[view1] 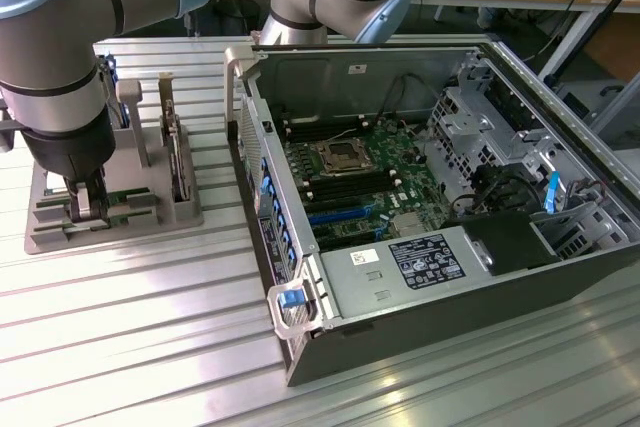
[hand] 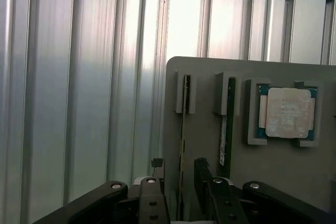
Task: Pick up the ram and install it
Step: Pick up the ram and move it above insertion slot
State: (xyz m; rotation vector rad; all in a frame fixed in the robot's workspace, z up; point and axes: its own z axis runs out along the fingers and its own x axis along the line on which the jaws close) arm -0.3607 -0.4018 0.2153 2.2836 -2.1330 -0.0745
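The ram (hand: 184,124) stands on edge in a slot of the grey holder (hand: 273,171), not yet lifted. The jaws are partly open, one on each side of the stick, and grip nothing. A second memory stick (hand: 226,124) stands in the next slot, with the processor (hand: 287,113) in its recess beyond. The holder sits on the slatted aluminium desk (view1: 130,327), just beside the open computer case (view1: 560,277), whose motherboard (view1: 350,182) lies exposed. By my reading, the task is at the grasp: closing, lifting and installation all remain.
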